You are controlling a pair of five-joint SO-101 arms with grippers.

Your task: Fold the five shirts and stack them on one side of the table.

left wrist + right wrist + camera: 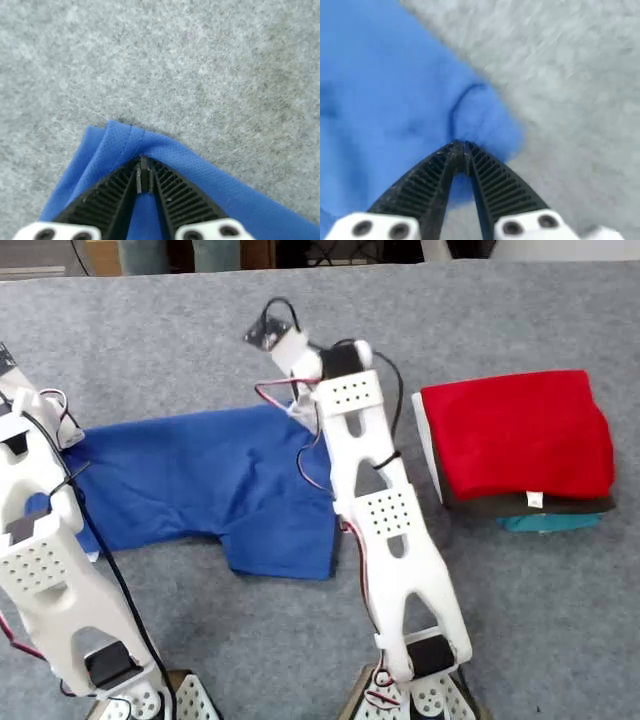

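A blue shirt (210, 485) lies spread on the grey table between the two arms. My left gripper (144, 175) is shut on the blue shirt's hemmed corner (120, 137) at its left end (85, 445). My right gripper (464, 152) is shut on the blue shirt (395, 100) at its far right edge, close to the arm's wrist (300, 400). At the right side of the table sits a stack of folded shirts, a red shirt (520, 430) on top, a dark one (520, 505) under it and a teal one (550, 523) at the bottom.
The grey felt table (180, 330) stretches open behind the blue shirt and in front of it (270, 640). Both arm bases stand at the near edge. Furniture legs show beyond the far edge.
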